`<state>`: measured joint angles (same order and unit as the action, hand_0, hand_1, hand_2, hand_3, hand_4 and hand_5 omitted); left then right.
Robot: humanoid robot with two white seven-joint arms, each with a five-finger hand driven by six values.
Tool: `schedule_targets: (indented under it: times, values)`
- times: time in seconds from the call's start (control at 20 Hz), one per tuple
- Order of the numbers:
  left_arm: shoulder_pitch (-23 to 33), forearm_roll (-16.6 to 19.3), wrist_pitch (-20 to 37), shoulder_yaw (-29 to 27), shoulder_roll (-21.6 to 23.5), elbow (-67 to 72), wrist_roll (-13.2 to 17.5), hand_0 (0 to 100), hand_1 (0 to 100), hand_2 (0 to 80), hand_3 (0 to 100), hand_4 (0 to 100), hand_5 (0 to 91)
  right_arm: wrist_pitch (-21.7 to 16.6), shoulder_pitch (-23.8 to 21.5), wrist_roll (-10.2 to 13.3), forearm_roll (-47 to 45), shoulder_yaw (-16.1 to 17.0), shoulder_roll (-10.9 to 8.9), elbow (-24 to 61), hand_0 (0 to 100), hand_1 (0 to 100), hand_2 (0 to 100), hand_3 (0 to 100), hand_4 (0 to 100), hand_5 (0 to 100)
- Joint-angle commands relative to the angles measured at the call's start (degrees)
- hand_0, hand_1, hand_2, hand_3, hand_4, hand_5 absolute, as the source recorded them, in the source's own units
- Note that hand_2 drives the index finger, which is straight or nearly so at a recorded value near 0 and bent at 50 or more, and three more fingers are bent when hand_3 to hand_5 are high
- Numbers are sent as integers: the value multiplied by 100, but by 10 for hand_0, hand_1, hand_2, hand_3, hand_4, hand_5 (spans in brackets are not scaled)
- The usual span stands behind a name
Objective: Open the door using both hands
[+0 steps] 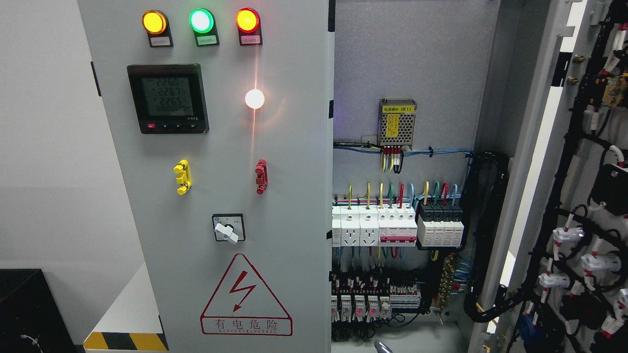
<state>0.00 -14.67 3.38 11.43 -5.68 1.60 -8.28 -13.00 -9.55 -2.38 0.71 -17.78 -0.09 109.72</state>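
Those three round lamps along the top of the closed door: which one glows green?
The middle lamp glows green; the left lamp is amber and the right lamp is red-orange.

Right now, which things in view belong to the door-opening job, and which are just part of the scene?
Job:
grey left cabinet door, shut
grey right cabinet door, swung open, wiring on its inner face

Scene only:
three round indicator lamps
black digital meter
white rotary switch
red triangular warning sign
white breaker row
black box at lower left

Neither hand can be identified.

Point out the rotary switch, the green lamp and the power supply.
Rotary switch (226, 231): head view, on its white knob.
Green lamp (201, 20): head view, on its lens.
Power supply (397, 123): head view, on its yellow label.
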Motion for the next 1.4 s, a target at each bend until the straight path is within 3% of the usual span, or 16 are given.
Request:
schedule_targets:
  times: [0.0,0.3,0.8,0.95,1.35]
  values:
    - [140,0,-5,-9,-3,33,2,0,0,0,0,0,0,341,568,1,122,-85,114,85,191,0,0,0,0,0]
    - [140,0,-5,-1,-12,42,2,0,0,0,0,0,0,1150,1016,1,113,3,140,76,191,0,0,0,0,0]
    - [140,0,-5,-1,-12,42,2,0,0,0,0,0,0,1502,1754,1,113,82,175,-214,191,0,0,0,0,0]
    - [140,0,-5,-1,-3,42,2,0,0,0,0,0,0,1529,1904,1,113,117,281,-223,191,0,0,0,0,0]
    - [140,0,-5,-9,-12,33,2,0,0,0,0,0,0,2134,2343,-8,-167,161,518,-223,191,0,0,0,0,0]
